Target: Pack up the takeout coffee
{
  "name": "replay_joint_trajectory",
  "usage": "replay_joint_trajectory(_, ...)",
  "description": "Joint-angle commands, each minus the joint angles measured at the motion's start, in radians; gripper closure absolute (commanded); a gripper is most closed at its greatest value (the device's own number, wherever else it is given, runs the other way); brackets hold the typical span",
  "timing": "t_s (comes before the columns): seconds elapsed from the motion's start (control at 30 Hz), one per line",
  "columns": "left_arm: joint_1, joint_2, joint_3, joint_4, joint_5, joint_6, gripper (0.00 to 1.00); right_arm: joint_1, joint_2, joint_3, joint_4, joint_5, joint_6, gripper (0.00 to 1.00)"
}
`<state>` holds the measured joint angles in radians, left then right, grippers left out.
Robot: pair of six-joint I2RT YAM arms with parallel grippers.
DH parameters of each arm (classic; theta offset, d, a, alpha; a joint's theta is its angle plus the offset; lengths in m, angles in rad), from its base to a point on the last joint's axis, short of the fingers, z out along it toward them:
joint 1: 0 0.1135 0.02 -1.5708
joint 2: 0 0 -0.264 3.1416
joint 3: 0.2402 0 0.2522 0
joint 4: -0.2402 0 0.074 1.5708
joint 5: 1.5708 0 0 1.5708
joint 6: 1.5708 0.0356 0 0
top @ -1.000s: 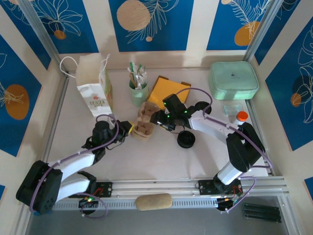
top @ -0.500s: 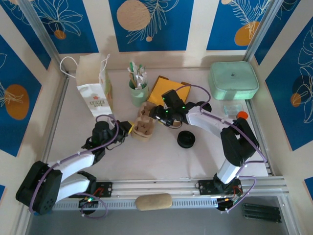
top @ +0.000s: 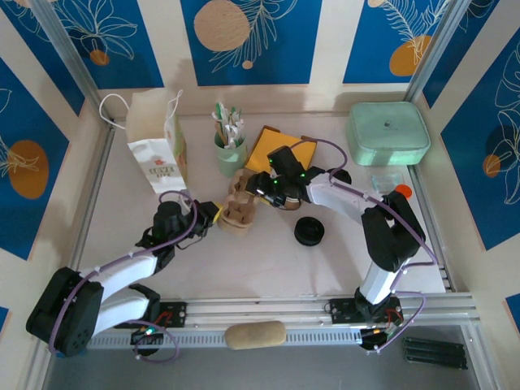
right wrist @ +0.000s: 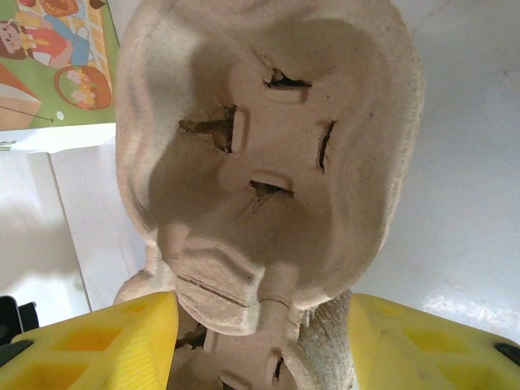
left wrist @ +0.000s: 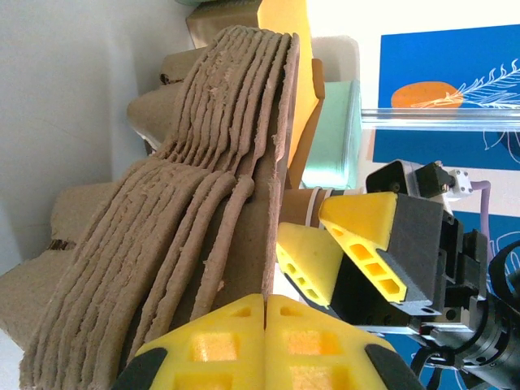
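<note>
A stack of brown moulded-pulp cup carriers sits mid-table. My left gripper is shut on its near-left edge; in the left wrist view the pads pinch the thin rim of the carrier. My right gripper hovers over the stack's right side, open, its fingers apart. In the right wrist view a carrier pocket lies below and between the spread jaws. The takeout coffee cup stands mostly hidden under the right wrist; a kraft-brown strip of it shows. Its black lid lies apart.
A paper bag stands back left, a mint-green cup of utensils behind the carriers, and a yellow pad beside it. A mint-green box is back right, with an orange-capped item near it.
My right gripper has moved slightly back by the carrier stack, its jaws unchanged. The left arm has not moved.
</note>
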<state>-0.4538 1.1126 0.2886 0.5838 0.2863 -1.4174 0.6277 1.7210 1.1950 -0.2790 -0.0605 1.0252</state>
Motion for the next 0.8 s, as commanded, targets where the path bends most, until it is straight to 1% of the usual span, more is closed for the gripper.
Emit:
replay_joint_trajectory(0.0, 0.007, -0.024, -0.011, 0.012, 0.005, -0.006, 1.0, -0.009, 0.02, 0.035, 0.008, -0.034, -0.003, 0.42)
replay_joint_trajectory(0.2, 0.007, -0.025, -0.011, 0.012, 0.005, -0.006, 1.0, -0.017, 0.024, 0.046, 0.004, -0.05, -0.007, 0.43)
replay_joint_trajectory(0.43, 0.009, -0.029, -0.012, 0.008, 0.004, -0.007, 1.0, -0.005, -0.022, 0.021, -0.059, 0.038, -0.004, 0.41)
replay_joint_trajectory(0.77, 0.01, -0.026, -0.011, 0.007, 0.005, -0.005, 1.0, -0.01, 0.034, 0.056, -0.033, -0.003, 0.0, 0.41)
